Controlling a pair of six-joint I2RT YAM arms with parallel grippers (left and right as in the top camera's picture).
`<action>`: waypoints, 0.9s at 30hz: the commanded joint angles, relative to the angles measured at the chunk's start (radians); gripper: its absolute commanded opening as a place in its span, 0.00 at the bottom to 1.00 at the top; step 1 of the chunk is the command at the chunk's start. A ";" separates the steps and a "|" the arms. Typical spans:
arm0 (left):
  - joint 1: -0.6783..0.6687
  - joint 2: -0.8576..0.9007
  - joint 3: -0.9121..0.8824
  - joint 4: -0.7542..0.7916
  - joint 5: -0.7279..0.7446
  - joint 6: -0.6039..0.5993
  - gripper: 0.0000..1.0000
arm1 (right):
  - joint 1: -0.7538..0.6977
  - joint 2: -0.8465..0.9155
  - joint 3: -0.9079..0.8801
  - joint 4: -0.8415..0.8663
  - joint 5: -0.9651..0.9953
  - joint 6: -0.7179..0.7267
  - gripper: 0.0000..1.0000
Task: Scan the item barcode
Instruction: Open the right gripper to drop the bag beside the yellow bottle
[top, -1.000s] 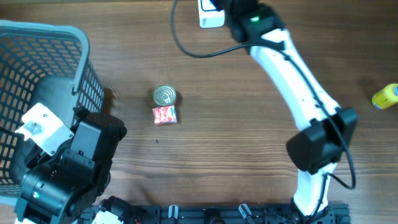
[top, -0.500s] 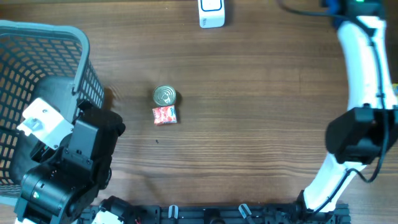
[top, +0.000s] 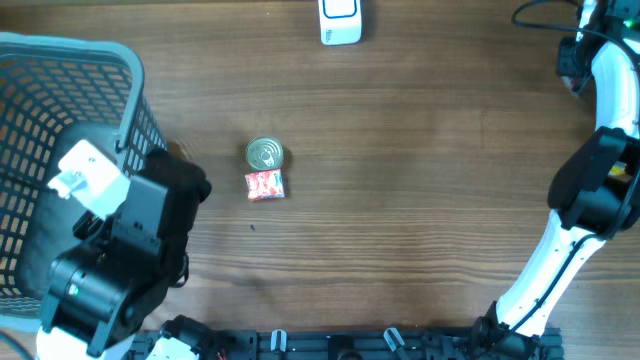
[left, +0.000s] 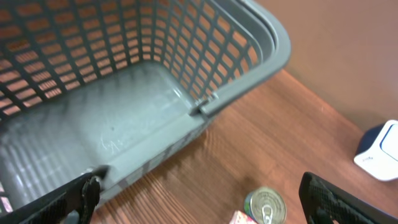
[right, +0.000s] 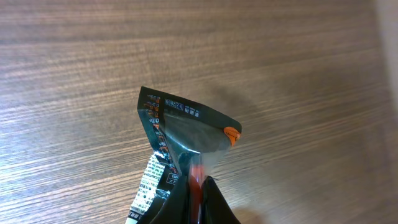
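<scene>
The right gripper (right: 200, 186) is pinched tight on the lower edge of a dark glossy foil pouch (right: 180, 137), held above the brown wooden table (right: 298, 56), while the left gripper (left: 199, 198) hangs wide and empty by the grey mesh plastic basket (left: 249, 37). The pouch looks light, soft and crinkly, likely slippery, so a seam-edge hold suits it; the white patch (right: 147, 186) near the grip may be its barcode

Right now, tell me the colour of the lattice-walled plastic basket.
Grey all over; the lattice-walled plastic basket shows best in the left wrist view.
</scene>
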 joint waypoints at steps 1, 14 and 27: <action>-0.004 0.025 -0.002 0.011 0.037 -0.013 1.00 | -0.040 0.044 0.004 -0.012 -0.023 0.025 0.05; -0.004 0.086 -0.002 0.036 0.043 -0.013 1.00 | -0.235 0.120 0.004 -0.081 -0.094 0.032 0.31; -0.004 0.086 -0.002 0.037 0.043 -0.009 1.00 | -0.216 0.019 0.023 -0.049 -0.165 -0.024 1.00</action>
